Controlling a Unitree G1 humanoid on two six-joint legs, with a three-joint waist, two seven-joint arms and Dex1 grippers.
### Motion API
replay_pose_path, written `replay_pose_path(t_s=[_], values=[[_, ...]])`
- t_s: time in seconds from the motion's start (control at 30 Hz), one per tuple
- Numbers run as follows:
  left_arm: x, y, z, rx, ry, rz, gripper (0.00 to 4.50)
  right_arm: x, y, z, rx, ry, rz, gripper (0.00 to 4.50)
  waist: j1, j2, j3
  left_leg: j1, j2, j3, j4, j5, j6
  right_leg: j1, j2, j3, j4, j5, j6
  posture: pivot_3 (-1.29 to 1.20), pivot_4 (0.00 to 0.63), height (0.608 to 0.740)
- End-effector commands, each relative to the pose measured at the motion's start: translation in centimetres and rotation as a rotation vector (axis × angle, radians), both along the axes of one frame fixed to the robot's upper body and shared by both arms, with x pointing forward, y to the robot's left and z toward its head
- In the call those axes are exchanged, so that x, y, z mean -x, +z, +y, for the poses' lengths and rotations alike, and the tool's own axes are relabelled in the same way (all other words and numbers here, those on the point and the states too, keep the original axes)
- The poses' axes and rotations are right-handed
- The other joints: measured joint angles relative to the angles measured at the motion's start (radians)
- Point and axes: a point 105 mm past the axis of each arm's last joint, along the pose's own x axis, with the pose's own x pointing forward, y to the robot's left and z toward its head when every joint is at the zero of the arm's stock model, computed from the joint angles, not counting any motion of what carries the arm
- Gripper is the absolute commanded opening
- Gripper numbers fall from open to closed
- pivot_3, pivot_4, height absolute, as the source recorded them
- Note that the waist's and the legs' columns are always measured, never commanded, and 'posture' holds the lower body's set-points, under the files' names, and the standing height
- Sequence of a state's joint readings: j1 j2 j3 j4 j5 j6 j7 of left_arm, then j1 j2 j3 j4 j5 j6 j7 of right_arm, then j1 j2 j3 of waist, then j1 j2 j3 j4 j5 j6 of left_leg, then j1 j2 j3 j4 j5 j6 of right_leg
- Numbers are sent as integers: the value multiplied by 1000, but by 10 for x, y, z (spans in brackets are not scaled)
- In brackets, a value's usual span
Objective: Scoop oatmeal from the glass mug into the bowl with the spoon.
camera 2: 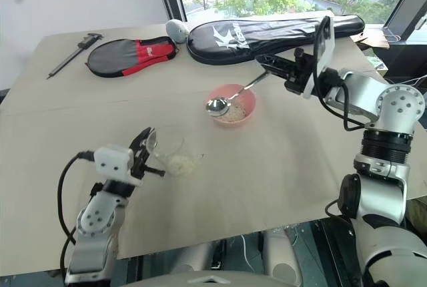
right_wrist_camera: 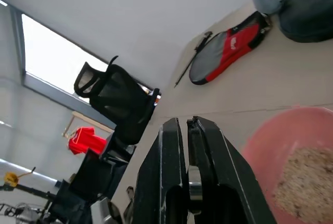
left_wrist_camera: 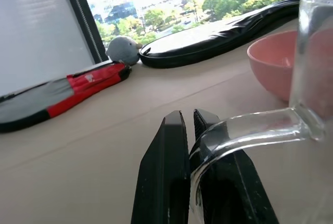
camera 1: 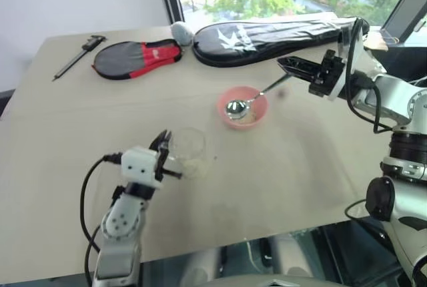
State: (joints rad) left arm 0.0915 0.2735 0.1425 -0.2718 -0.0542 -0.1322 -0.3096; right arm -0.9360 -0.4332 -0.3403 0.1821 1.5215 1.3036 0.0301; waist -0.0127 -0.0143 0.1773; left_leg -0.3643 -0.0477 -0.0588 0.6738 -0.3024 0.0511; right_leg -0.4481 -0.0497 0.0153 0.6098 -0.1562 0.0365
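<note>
Nearest us, our left end effector [camera 1: 163, 155] is closed on the handle of the glass mug [camera 1: 187, 152]; in the left wrist view its two black fingers [left_wrist_camera: 165, 177] pinch the clear handle between them. The glass mug stands on the beige surface [camera 1: 300, 167] towards our left front, with a small heap of oatmeal [camera 2: 180, 163] in its bottom.

Further out, near the middle of the surface, sits the pink bowl [camera 1: 243, 107], well apart from the glass mug. More oatmeal lies inside it, seen as a pale patch in the right wrist view. The spoon [camera 1: 248, 103] slants down over the bowl, its rounded shiny end just above the bowl's near-left rim. Our right end effector [camera 1: 288, 67] is clamped on the thin handle, fingers [right_wrist_camera: 169, 182] nearly together with the metal between them, reaching in from the right above the bowl.

Beyond these, along the far edge by the window, lie a long black racket cover [camera 1: 273, 37], a smaller black-and-red paddle case [camera 1: 137, 57] and a grey rounded object [camera 1: 181, 33] between them. A black caliper-like tool [camera 1: 79, 56] lies at the far left corner.
</note>
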Motion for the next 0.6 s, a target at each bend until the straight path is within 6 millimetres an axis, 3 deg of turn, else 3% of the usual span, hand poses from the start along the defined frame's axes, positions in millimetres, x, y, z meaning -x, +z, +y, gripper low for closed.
replay_pose_path(t_s=[0.03, 0.17, 0.27, 0.4, 0.6], values=[[-21, 20, -11, -72, -92, -53, 94, 10, 27, 21, 21, 53, -133, 0, 0, 0, 0, 0, 0, 0, 0, 0, 0, 0, 0, 0, 0, 0, 0, 0, 150, 740], [-47, 35, -23, -123, -190, -80, 94, 10, 31, 39, 49, 73, -180, 0, 1, 0, 0, -1, -1, -1, 0, 0, 0, -1, -1, -1, 0, 0, 0, 0, 150, 740], [-63, 48, -35, -178, -268, -109, 94, -1, 20, 49, 155, 24, -230, 0, 0, 0, 0, -3, -2, -1, 0, 1, -1, -2, -2, -1, -1, 1, 2, 0, 150, 740], [-73, 55, -44, -198, -328, -117, 94, -17, -2, 49, 369, -67, -349, 0, -1, 0, 0, -8, -3, 0, 1, 3, -5, -7, -3, 0, -1, 2, 3, 0, 150, 740], [-80, 62, -50, -238, -362, -104, 94, -9, -13, 72, 518, -28, -564, 0, -2, 0, 0, -27, -3, -1, 11, 4, -7, -25, -6, -1, 2, 3, 5, 0, 150, 740]])
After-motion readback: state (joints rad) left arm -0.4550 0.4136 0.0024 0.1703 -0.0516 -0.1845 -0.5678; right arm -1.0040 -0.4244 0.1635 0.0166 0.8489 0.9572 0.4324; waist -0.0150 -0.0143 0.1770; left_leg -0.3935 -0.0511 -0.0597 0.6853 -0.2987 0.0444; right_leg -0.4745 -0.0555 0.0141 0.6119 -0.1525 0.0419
